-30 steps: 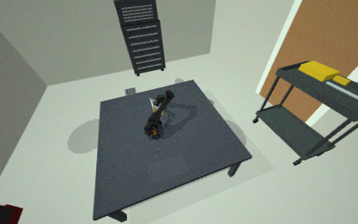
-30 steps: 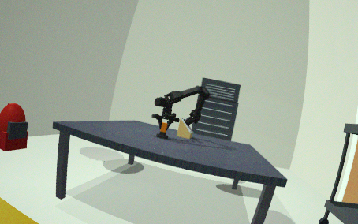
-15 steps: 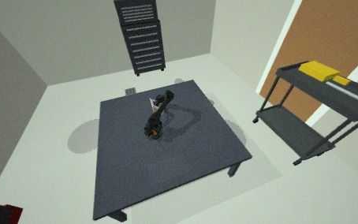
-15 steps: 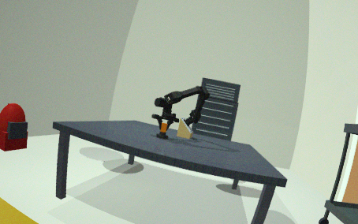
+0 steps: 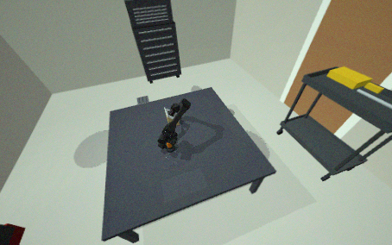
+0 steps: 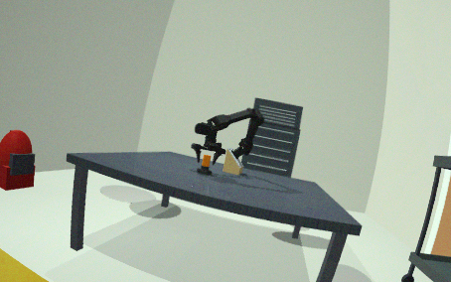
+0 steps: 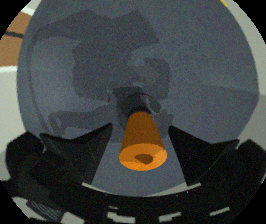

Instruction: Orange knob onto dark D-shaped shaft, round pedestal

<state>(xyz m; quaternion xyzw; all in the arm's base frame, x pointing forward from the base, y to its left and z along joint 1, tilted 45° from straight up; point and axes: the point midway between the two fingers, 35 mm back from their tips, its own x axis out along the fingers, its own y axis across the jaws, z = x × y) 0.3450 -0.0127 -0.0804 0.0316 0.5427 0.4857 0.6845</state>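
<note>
The orange knob [image 5: 168,146] [image 6: 207,160] [image 7: 143,135] stands upright above the dark round pedestal [image 6: 204,172] [image 7: 129,103]. A short dark part shows between the knob's lower end and the pedestal's base; whether it is bare shaft is too small to tell. The shaft's flat side is hidden. My gripper [image 6: 207,162] [image 7: 141,127] is open around the knob, one finger on each side, with gaps between the fingers and the knob in the wrist view. Nothing is held.
A tan wedge-shaped block [image 6: 232,164] stands on the dark table [image 5: 134,185] [image 6: 273,196], close to the pedestal on the arm's base side. The arm reaches over beside it. A cart [image 5: 354,99] and a tall cabinet [image 5: 157,47] stand away from the table.
</note>
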